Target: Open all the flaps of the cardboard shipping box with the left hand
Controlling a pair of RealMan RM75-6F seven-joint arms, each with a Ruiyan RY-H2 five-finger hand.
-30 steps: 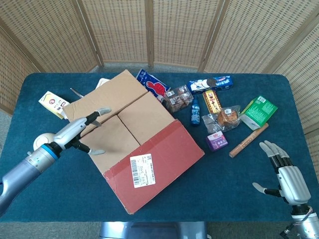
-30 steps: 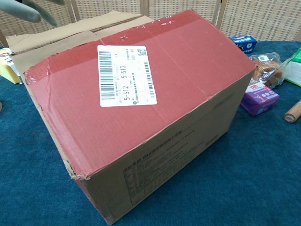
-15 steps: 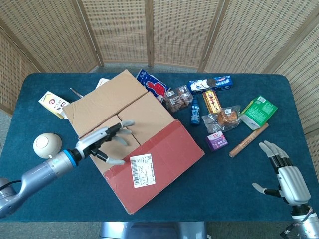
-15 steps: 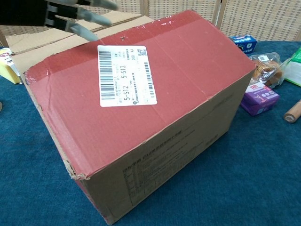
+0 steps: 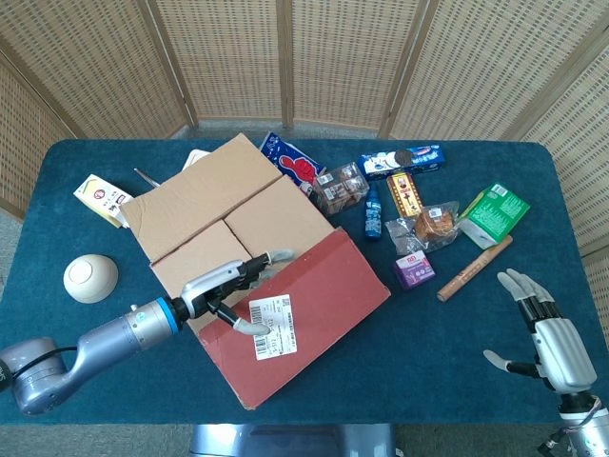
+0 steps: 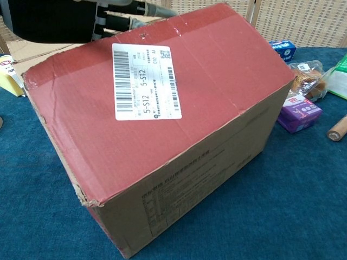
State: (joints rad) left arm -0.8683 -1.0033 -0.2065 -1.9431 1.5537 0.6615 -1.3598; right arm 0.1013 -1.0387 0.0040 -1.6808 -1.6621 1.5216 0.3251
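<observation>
Cardboard shipping box (image 5: 255,267) filling the table's (image 5: 457,381) left-centre, snack clutter crowding the far-right area, bare cloth along the near edge

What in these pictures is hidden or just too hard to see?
- Inside of the box: hidden in both views by its flaps.
- Left hand in the chest view: cut off by the top edge.
- Printing on the shipping label: mostly too small to read.
- Right hand: outside the chest view.
</observation>
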